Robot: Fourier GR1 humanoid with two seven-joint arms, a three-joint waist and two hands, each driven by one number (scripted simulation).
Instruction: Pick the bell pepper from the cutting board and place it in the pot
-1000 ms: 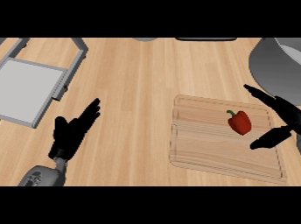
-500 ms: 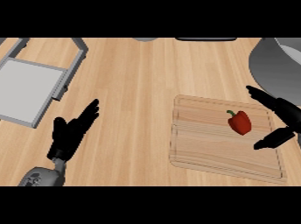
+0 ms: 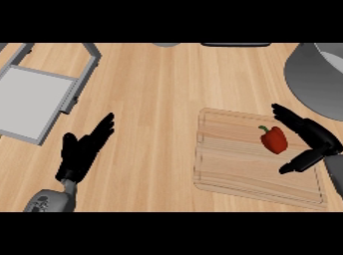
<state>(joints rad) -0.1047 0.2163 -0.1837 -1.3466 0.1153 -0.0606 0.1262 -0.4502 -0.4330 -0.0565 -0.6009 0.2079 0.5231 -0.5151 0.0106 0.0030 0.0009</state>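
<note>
A red bell pepper [image 3: 274, 140] with a green stem lies on the wooden cutting board [image 3: 233, 164], toward its right half. My right hand [image 3: 314, 139] is open just right of the pepper, fingers stretched past it on the far side and thumb low on the near side, a small gap between them and the pepper. The grey pot [image 3: 327, 79] stands at the upper right, beyond the board. My left hand [image 3: 85, 148] rests open on the counter at the lower left.
A grey tray with raised rails [image 3: 27, 99] sits at the upper left. Two dark objects [image 3: 235, 44] show at the counter's far edge. Bare wooden counter lies between the tray and the board.
My right hand has edged slightly leftward and toward me beside the pepper. The pepper and my left hand have not moved.
</note>
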